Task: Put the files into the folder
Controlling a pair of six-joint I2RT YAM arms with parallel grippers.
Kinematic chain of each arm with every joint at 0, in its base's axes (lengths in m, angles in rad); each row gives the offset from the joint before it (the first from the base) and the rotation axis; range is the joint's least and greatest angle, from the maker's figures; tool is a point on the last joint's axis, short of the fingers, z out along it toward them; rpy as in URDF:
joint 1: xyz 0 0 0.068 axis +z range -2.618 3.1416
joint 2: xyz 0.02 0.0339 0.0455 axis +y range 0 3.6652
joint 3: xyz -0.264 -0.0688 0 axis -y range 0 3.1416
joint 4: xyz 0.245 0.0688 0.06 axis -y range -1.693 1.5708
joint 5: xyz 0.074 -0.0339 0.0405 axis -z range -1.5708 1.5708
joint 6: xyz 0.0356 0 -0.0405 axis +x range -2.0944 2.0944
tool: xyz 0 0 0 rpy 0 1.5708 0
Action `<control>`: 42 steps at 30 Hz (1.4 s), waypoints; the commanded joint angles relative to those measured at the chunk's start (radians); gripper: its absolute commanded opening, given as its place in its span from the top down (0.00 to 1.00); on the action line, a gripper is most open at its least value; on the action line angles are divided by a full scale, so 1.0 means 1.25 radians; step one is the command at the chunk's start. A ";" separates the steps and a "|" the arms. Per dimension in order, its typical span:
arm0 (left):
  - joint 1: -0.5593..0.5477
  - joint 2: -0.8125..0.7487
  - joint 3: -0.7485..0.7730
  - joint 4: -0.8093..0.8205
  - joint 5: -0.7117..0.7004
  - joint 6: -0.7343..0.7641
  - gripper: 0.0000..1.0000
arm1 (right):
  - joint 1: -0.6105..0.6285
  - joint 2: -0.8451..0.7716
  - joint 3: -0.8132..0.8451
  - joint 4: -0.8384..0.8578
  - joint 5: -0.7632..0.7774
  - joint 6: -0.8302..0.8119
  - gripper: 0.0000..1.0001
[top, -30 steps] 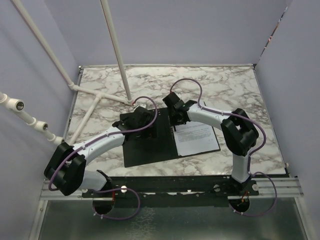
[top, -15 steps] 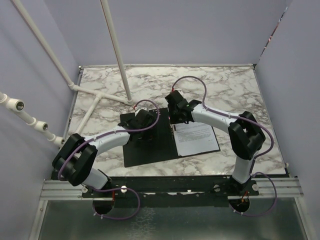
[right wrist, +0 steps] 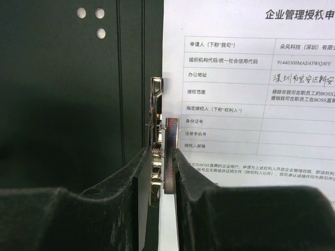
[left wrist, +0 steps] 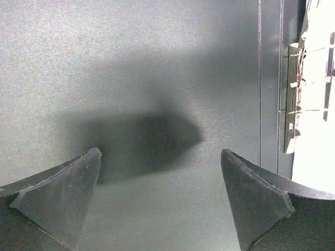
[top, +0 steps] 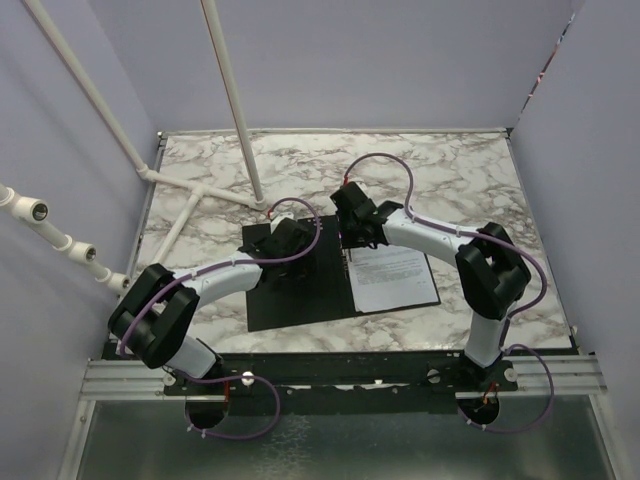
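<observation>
The folder (top: 300, 290) lies open on the table, black inside up. The files (top: 395, 278) are white printed sheets on its right half; the print shows in the right wrist view (right wrist: 251, 89). The silver metal clip (right wrist: 170, 151) runs along the sheets' left edge. My right gripper (right wrist: 161, 157) is slightly open around the clip's lever, at the spine (top: 350, 240). My left gripper (left wrist: 159, 162) is open and empty just above the black left half (left wrist: 146, 63), with the clip (left wrist: 293, 99) at that view's right edge.
White pipes (top: 235, 110) stand at the back left of the marble table (top: 450, 180). Purple walls close in both sides. A metal rail (top: 350, 372) runs along the near edge.
My left arm has drawn its elbow in a little while its gripper stays over the folder's left half. My right gripper has risen slightly at the spine.
</observation>
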 commanded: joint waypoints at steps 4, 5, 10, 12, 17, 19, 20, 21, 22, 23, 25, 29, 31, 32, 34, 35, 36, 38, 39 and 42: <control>-0.002 0.022 -0.037 0.007 -0.010 -0.016 0.01 | -0.011 0.011 -0.028 0.018 0.025 0.014 0.76; -0.002 0.022 -0.038 0.008 -0.008 -0.016 0.01 | -0.016 0.010 -0.032 0.019 0.024 0.014 0.76; -0.002 0.023 -0.046 0.013 -0.004 -0.020 0.01 | -0.024 0.003 -0.048 0.033 0.002 0.017 0.76; -0.002 0.023 -0.047 0.014 -0.002 -0.022 0.01 | -0.025 0.004 -0.051 0.037 -0.007 0.019 0.77; -0.002 0.022 -0.049 0.015 0.000 -0.022 0.01 | -0.026 0.001 -0.061 0.046 -0.022 0.027 0.81; -0.001 0.020 -0.050 0.015 0.000 -0.023 0.01 | -0.025 -0.004 -0.068 0.051 -0.030 0.029 0.84; -0.002 0.020 -0.051 0.015 0.000 -0.023 0.01 | -0.025 -0.008 -0.073 0.054 -0.032 0.031 0.86; -0.002 0.018 -0.052 0.015 -0.001 -0.024 0.01 | -0.025 -0.013 -0.078 0.057 -0.034 0.033 0.87; -0.002 0.017 -0.053 0.016 -0.002 -0.025 0.01 | -0.025 -0.017 -0.084 0.059 -0.034 0.034 0.89; -0.002 0.016 -0.054 0.017 -0.004 -0.026 0.01 | -0.026 -0.020 -0.089 0.060 -0.036 0.036 0.90; -0.002 0.014 -0.056 0.016 -0.008 -0.029 0.01 | -0.026 -0.026 -0.098 0.061 -0.041 0.041 0.92; -0.002 0.012 -0.056 0.016 -0.010 -0.033 0.01 | -0.025 -0.044 -0.123 0.073 -0.061 0.053 0.96; -0.002 0.012 -0.055 0.016 -0.009 -0.035 0.01 | -0.025 -0.054 -0.137 0.083 -0.069 0.061 0.97; -0.002 0.012 -0.053 0.016 -0.010 -0.036 0.01 | -0.025 -0.057 -0.146 0.086 -0.069 0.063 0.97; -0.002 0.012 -0.053 0.016 -0.012 -0.038 0.01 | -0.025 -0.063 -0.152 0.090 -0.071 0.068 0.97; -0.002 0.013 -0.053 0.016 -0.013 -0.038 0.01 | -0.025 -0.065 -0.156 0.092 -0.074 0.070 0.97; -0.002 0.014 -0.053 0.016 -0.012 -0.038 0.01 | -0.025 -0.066 -0.160 0.095 -0.076 0.071 0.97; -0.002 0.016 -0.053 0.017 -0.012 -0.039 0.01 | -0.025 -0.067 -0.166 0.101 -0.077 0.078 0.97; -0.002 0.015 -0.053 0.018 -0.011 -0.040 0.01 | -0.026 -0.065 -0.169 0.102 -0.078 0.081 0.97; -0.002 0.016 -0.055 0.018 -0.012 -0.041 0.01 | -0.025 -0.064 -0.174 0.110 -0.079 0.088 0.93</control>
